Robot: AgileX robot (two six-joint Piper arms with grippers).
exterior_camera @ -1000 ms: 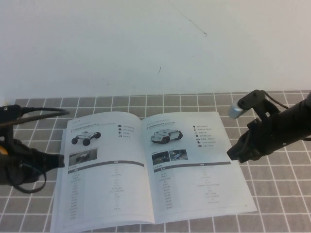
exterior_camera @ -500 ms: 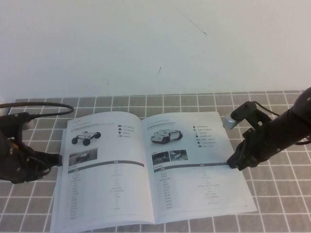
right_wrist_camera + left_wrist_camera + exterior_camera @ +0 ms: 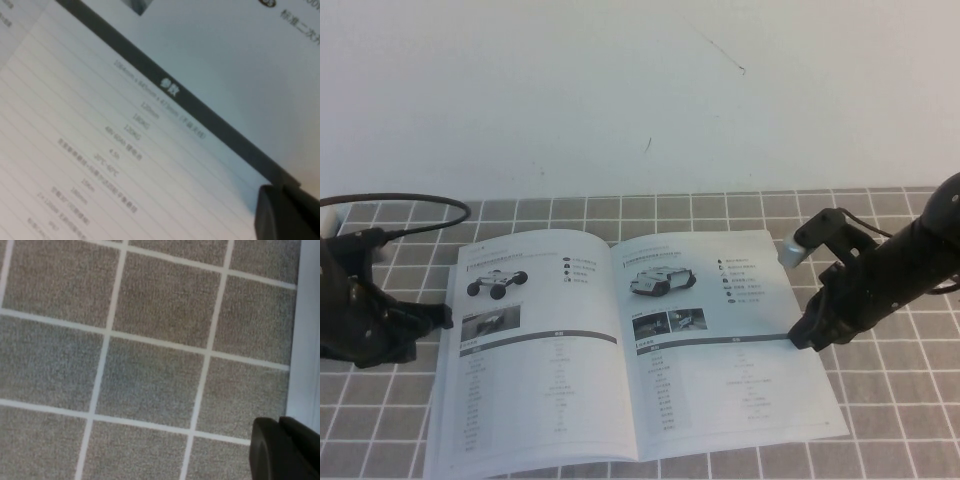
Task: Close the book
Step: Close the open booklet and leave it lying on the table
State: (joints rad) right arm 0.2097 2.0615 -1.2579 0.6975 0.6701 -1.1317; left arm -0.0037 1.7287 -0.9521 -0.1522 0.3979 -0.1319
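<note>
Right gripper [image 3: 803, 340] is set at book's [image 3: 620, 370] right edge for lifting; left gripper [image 3: 440, 320] is parked at table's [image 3: 905, 420] left edge; grips cannot be told.

A plain white wall [image 3: 570, 90] rises behind a grey checked table cover [image 3: 905, 410] with white gridlines.

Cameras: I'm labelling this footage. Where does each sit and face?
High view: raised, robot's side, angled down at open book on checked mat; left pincer beside its left edge, right pincer at its right.
Left wrist view: left arm, facing mat; pincer tip shows.
Right wrist view: right arm, facing page; pincer tip shows.
High and right wrist share the page's dark bar.
</note>
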